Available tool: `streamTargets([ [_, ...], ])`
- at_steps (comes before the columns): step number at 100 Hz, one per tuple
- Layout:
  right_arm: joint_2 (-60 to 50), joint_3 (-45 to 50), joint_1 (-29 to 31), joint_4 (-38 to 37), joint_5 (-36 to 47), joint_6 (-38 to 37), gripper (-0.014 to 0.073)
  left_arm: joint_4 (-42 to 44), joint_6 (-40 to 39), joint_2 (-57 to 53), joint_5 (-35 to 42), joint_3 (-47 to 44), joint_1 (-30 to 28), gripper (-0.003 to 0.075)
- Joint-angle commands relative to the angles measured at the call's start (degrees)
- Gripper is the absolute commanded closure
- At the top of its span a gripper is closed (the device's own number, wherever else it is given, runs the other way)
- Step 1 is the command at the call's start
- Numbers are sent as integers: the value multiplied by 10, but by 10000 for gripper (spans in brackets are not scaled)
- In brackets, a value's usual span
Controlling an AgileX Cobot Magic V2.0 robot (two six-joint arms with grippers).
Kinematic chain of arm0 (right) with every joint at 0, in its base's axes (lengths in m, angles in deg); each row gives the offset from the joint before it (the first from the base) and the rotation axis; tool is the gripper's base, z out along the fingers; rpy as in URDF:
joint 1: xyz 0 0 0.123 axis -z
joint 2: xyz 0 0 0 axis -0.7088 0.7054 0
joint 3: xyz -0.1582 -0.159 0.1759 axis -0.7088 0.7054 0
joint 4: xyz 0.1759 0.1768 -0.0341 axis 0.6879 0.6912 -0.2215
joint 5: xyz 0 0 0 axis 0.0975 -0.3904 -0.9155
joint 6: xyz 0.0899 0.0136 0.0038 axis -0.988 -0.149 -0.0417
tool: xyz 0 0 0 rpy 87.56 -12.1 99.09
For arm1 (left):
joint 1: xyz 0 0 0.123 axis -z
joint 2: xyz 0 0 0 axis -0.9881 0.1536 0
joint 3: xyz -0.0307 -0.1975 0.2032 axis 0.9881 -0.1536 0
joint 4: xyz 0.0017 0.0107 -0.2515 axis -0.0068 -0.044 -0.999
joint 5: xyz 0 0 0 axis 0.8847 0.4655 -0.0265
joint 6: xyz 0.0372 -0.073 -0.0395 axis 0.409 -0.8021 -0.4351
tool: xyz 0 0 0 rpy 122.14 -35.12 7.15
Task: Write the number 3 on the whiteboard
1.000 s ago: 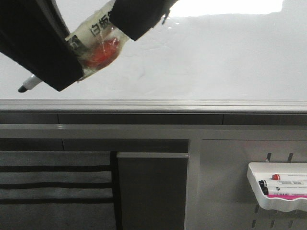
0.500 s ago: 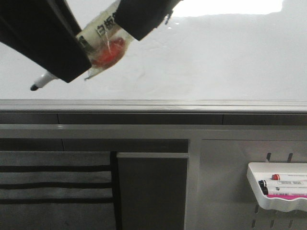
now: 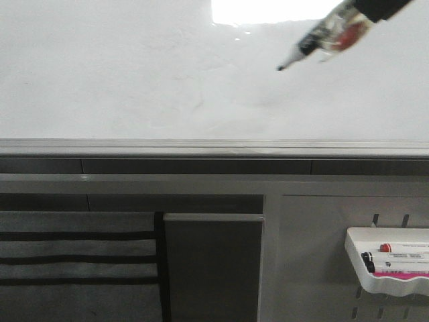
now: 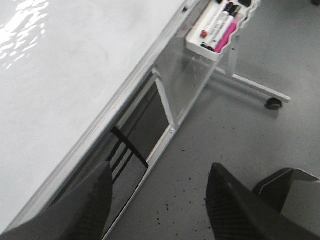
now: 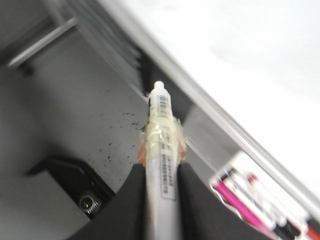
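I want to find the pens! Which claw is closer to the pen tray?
Right, probably. The right claw, holding a marker, is above the tray. The left claw sits farther along the whiteboard.

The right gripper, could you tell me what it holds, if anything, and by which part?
The right gripper holds a marker by its taped barrel, the tip sticking out. The left gripper holds nothing.

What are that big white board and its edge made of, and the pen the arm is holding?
The whiteboard looks like a glossy coated panel: it mirrors a bright light and shows faint smudges. Its frame seems brushed silver-grey metal. The marker looks like white plastic, with clear tape wrapped round its barrel, pinched in the right gripper.
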Motion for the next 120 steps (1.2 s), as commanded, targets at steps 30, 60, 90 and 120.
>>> streamTargets([
  [30,-51,73,70,88,126,-28,585,-61,-40,-101,204,-116,-61,331],
  [60,29,-61,69,125,84,-10,585,-61,-40,-100,222,-116,-61,331],
  [90,167,-248,64,170,-68,11,585,-61,-40,-100,231,-116,-61,331],
  [120,263,-336,24,164,-63,11,585,-60,-40,-100,248,-116,-61,331],
])
